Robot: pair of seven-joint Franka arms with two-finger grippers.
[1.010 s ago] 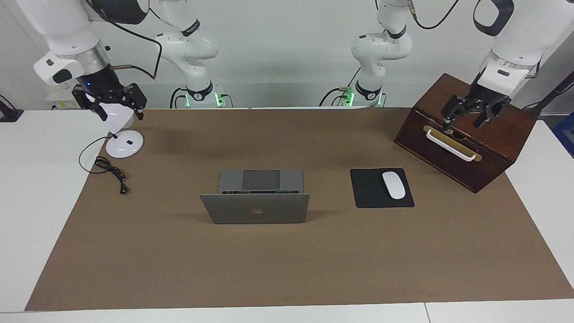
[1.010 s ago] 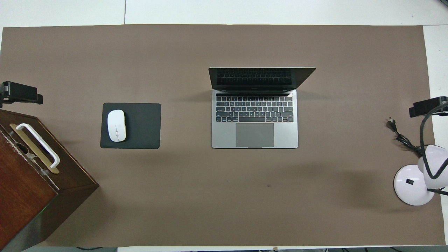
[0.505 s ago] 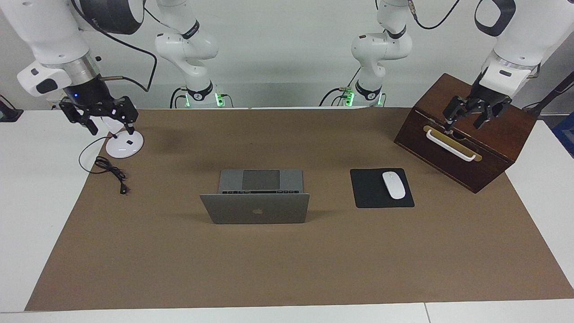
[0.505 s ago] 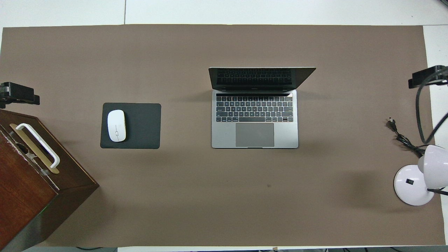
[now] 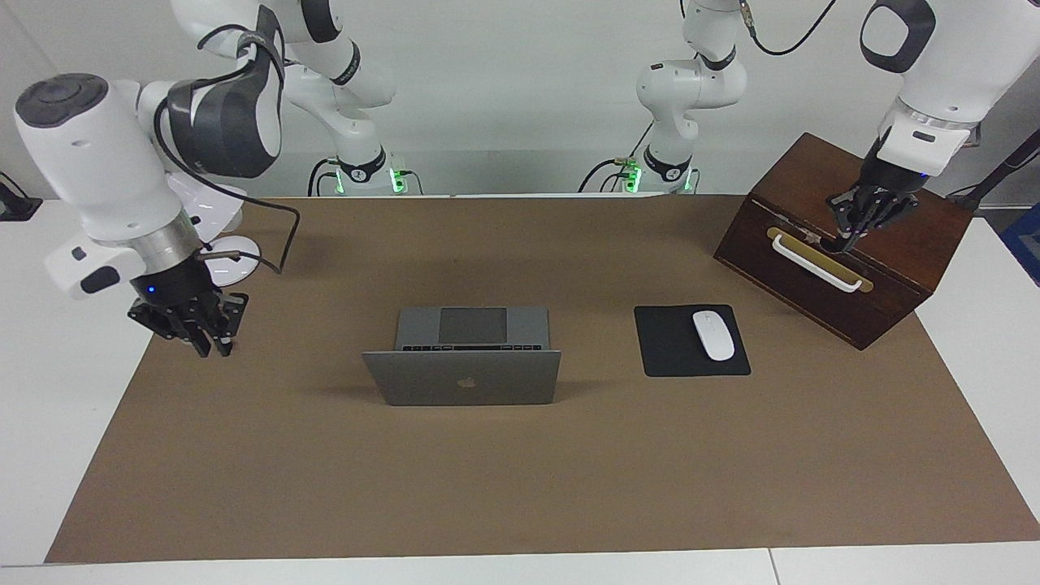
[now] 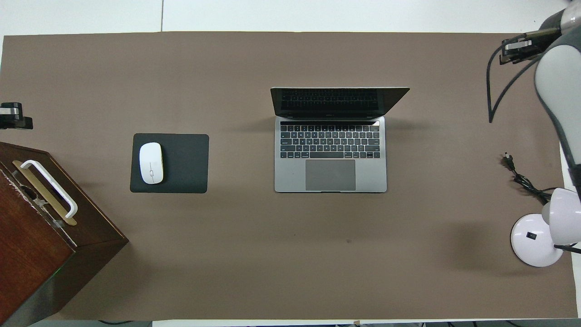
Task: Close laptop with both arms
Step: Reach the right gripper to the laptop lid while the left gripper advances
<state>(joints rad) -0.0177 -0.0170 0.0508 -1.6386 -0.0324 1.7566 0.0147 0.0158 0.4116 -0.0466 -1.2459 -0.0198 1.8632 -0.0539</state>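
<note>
The silver-grey laptop (image 5: pixel 463 378) stands open in the middle of the brown mat, with its lid upright and the apple logo facing away from the robots. Its keyboard and trackpad show in the overhead view (image 6: pixel 330 154). My right gripper (image 5: pixel 210 351) hangs high over the mat toward the right arm's end, well apart from the laptop, with its fingers drawn together and empty. It also shows in the overhead view (image 6: pixel 513 45). My left gripper (image 5: pixel 847 240) is over the wooden box near its handle, fingers drawn together and empty. It shows at the edge of the overhead view (image 6: pixel 18 121).
A dark wooden box (image 5: pixel 910 244) with a white handle (image 5: pixel 815 262) stands at the left arm's end. A black mouse pad (image 5: pixel 674 353) with a white mouse (image 5: pixel 712 335) lies between box and laptop. A white lamp (image 6: pixel 535 238) and black cable (image 6: pixel 522 179) are at the right arm's end.
My right gripper has swung from over the lamp down and out over the mat, and its fingers have come together. My left gripper has narrowed over the box. The laptop has not moved.
</note>
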